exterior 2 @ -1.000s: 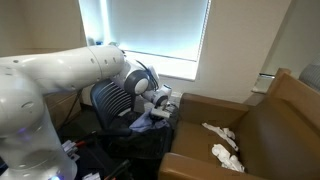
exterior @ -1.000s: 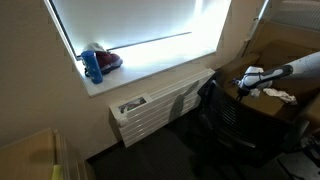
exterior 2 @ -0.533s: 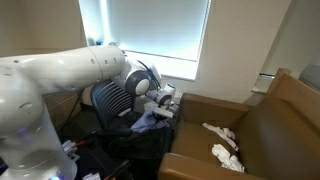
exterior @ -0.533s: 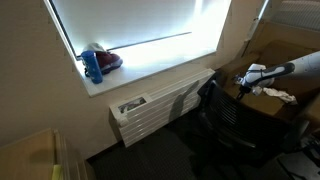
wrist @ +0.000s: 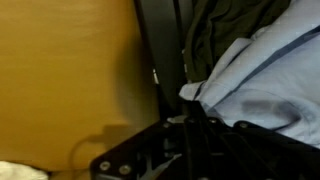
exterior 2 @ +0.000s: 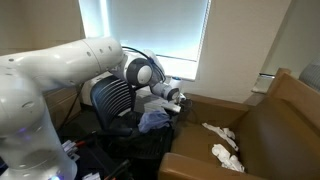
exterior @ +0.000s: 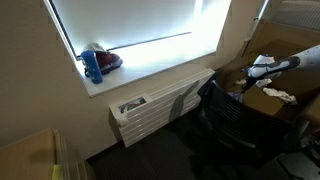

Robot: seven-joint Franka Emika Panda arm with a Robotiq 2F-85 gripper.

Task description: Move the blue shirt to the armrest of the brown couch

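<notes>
The blue shirt [exterior 2: 154, 121] lies bunched on the black office chair, an edge of it at my closed gripper, just beside the brown couch [exterior 2: 275, 115] and its near armrest [exterior 2: 213, 102]. In the wrist view the light blue shirt [wrist: 262, 72] fills the upper right, pinched at my dark fingers [wrist: 190, 135], with the brown couch surface [wrist: 60, 70] to the left. In an exterior view the gripper [exterior: 262, 67] is over the couch edge [exterior: 268, 104]; the shirt is hard to make out there.
A black office chair [exterior 2: 108, 98] stands under the shirt, also in an exterior view [exterior: 221, 116]. White cloths [exterior 2: 223, 143] lie on the couch seat. A blue bottle [exterior: 93, 67] stands on the windowsill above a white radiator [exterior: 160, 106].
My gripper has risen and shifted toward the couch; the blue shirt still lies on the chair.
</notes>
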